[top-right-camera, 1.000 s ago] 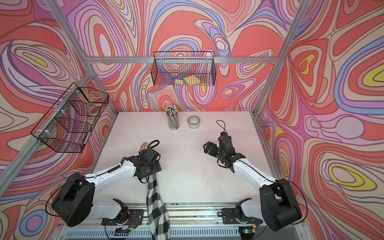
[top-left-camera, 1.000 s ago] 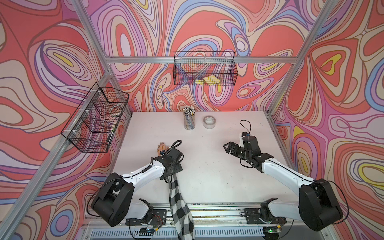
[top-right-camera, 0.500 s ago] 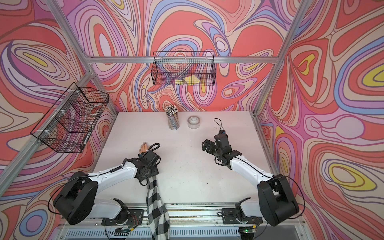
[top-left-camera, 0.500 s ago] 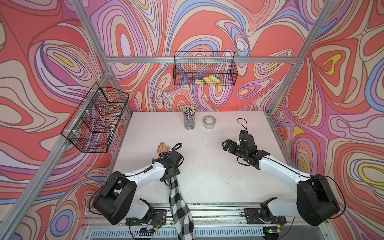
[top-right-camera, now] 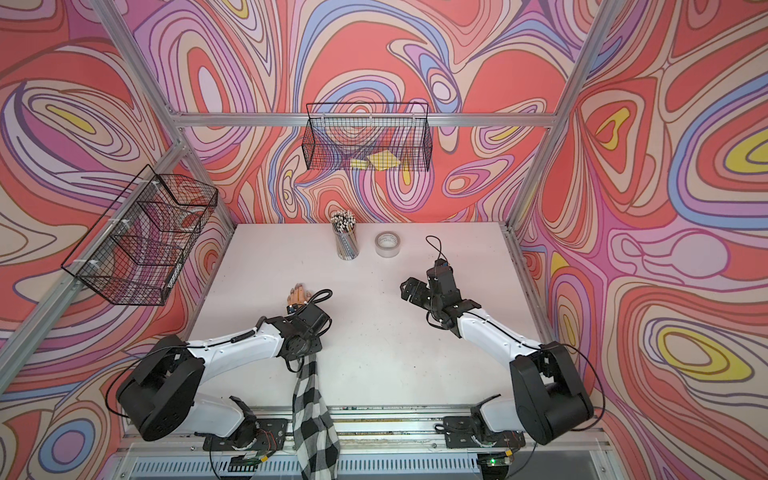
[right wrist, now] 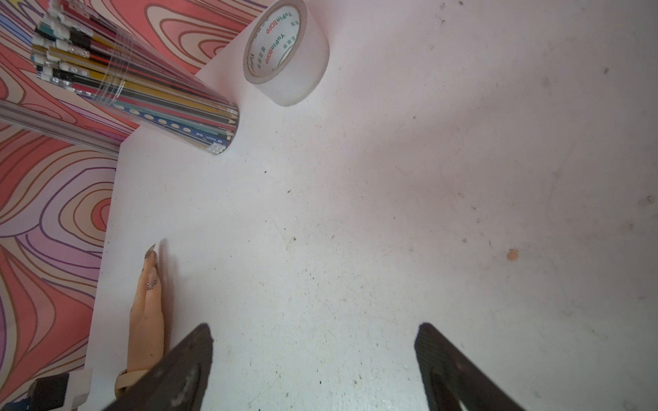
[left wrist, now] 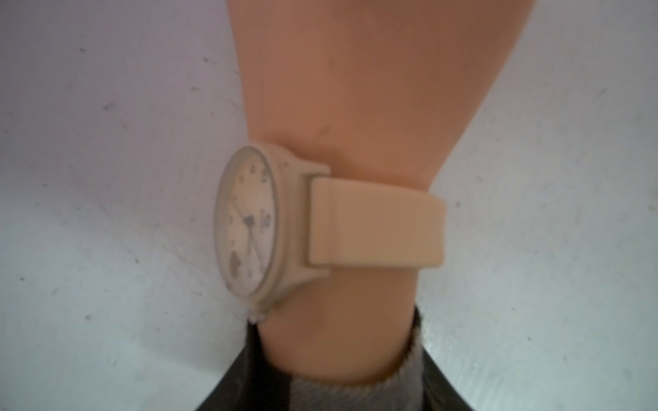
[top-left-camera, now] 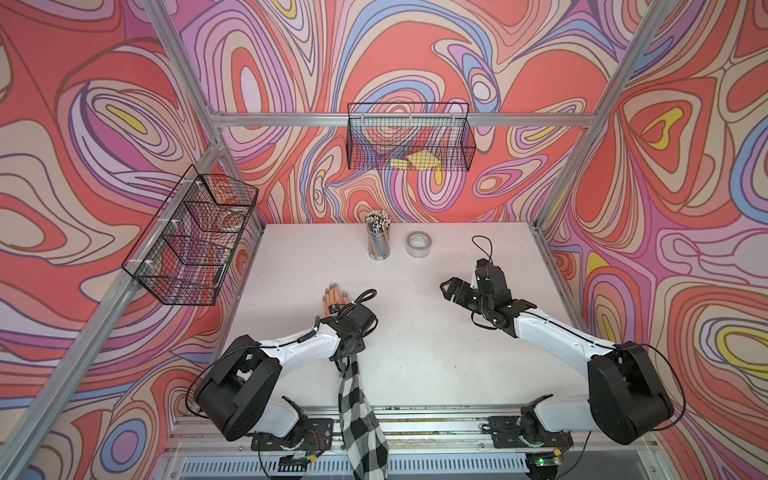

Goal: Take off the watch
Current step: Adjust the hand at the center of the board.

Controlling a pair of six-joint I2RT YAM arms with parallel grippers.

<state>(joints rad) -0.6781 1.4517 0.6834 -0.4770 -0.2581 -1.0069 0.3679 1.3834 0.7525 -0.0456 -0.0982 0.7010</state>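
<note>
We log the left claw (left wrist: 336,363) clamped on the sleeved forearm (left wrist: 338,395). The watch (left wrist: 281,227) is strapped round the mannequin wrist (left wrist: 356,302), just beyond its tips. The right claw (right wrist: 313,341) hangs spread over the bench (right wrist: 391,213), well apart from it.

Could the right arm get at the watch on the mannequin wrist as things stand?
Probably yes. The right gripper hangs open over the table with nothing between it and the watch. The left gripper, shut on the mannequin forearm beside the strap, crowds the approach from above.
</note>
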